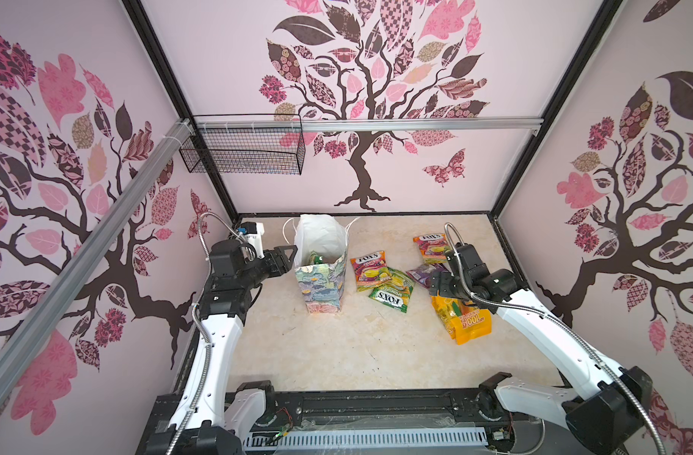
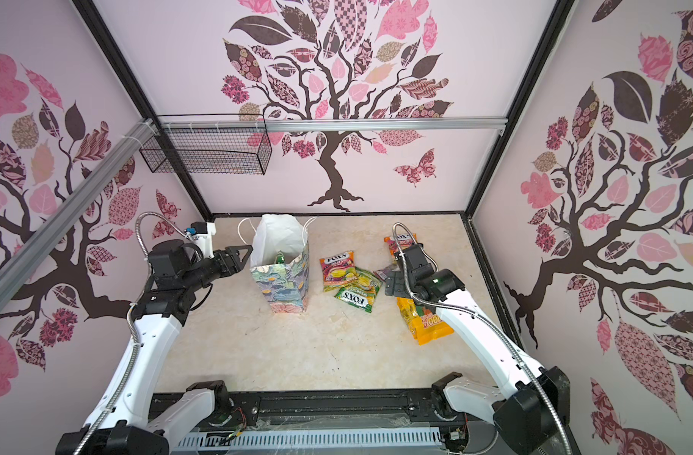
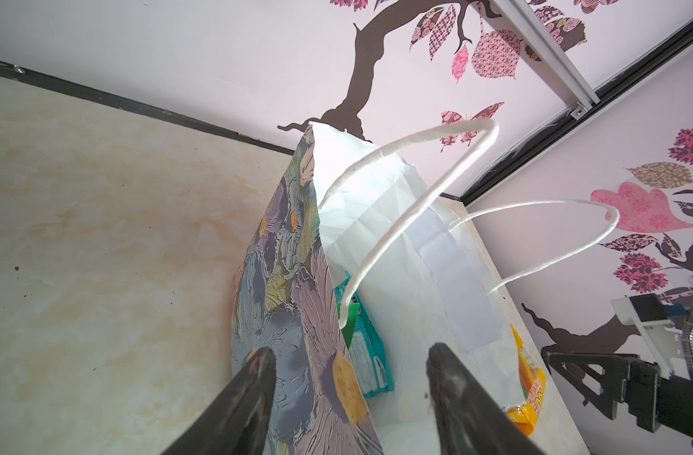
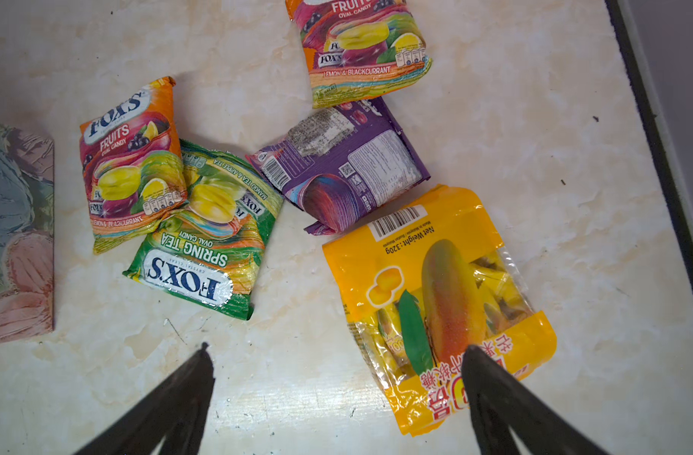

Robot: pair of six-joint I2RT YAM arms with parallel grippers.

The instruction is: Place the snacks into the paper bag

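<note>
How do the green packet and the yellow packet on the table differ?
The yellow packet is larger than the green packet. The yellow packet has a clear window showing wrapped sweets; the green packet is fully printed, reading FOX'S Spring Tea. The green packet overlaps an orange packet; the yellow packet lies partly under the open right gripper. Both lie on the table, outside the bag.

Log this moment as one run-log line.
left gripper: open, at paper bag wall | right gripper: open, empty, near yellow packet | five snacks on table | teal packet in bag
</note>
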